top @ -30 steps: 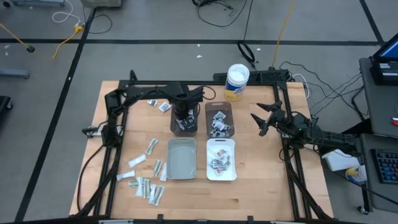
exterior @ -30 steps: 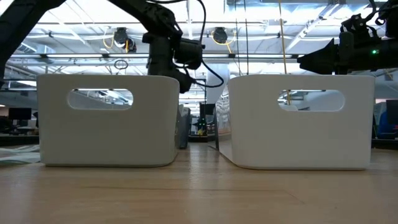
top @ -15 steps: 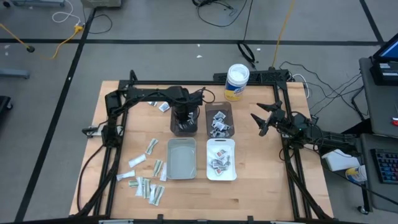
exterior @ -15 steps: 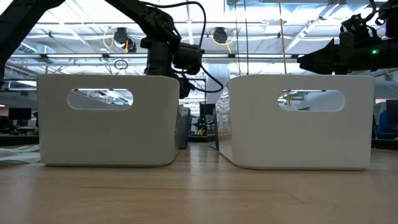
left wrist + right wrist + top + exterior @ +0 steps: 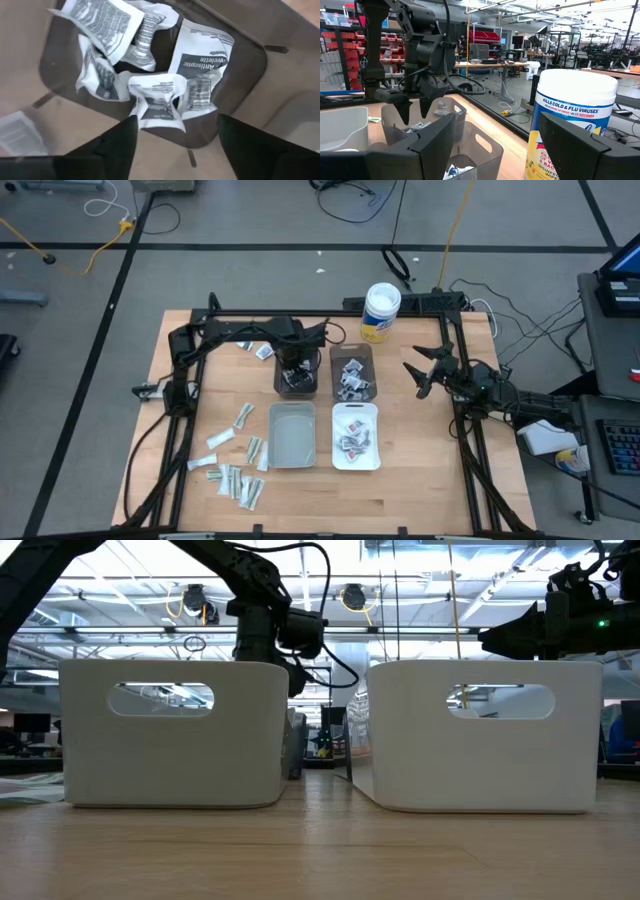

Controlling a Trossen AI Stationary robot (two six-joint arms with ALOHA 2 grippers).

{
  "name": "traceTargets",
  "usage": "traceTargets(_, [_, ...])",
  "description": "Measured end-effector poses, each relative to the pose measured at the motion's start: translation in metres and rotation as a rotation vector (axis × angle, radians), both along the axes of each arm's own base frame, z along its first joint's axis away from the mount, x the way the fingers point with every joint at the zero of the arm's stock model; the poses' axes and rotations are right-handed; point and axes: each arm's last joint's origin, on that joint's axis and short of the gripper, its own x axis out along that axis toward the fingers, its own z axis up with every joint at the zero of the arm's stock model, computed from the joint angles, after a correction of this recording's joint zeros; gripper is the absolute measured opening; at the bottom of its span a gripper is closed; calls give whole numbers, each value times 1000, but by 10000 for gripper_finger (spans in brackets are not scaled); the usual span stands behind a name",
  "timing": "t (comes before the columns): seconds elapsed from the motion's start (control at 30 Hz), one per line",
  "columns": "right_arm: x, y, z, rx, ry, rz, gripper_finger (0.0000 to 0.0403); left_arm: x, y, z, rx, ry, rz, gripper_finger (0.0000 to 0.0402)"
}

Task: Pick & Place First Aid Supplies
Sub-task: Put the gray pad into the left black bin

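My left gripper (image 5: 177, 142) hangs open, pointing down over the dark left bin (image 5: 296, 376). Below its fingers lie several white printed packets, a crumpled one (image 5: 157, 100) uppermost between them; I see no touch. More first aid supplies lie loose on the table's near left (image 5: 236, 472), and one sits beside the bin (image 5: 264, 352). Others fill the dark right bin (image 5: 353, 374) and the white bin (image 5: 355, 437). My right gripper (image 5: 420, 375) waits open at the table's right, level, with nothing between its fingers. In the right wrist view the left gripper (image 5: 415, 107) shows its fingers spread.
A grey bin (image 5: 291, 434) stands near of the dark left bin, beside the white one. A white tub with a yellow label (image 5: 381, 311) stands at the far edge. Black frame rails run along both sides of the table. Bare wood lies along the near edge.
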Motion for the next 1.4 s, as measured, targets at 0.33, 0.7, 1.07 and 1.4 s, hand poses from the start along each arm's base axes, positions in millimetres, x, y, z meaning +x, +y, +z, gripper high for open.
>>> traceTargets(0.33, [0,0,0,0,0,0,279,-7,13,40,20,-52,43,313])
traceTargets(0.7, [0,0,0,0,0,0,279,-14,24,58,9,-27,68,284])
traceTargets(1.07, [0,0,0,0,0,0,279,-65,89,63,-5,14,305,289])
traceTargets(1.4, [0,0,0,0,0,0,279,-119,138,63,-18,97,557,272])
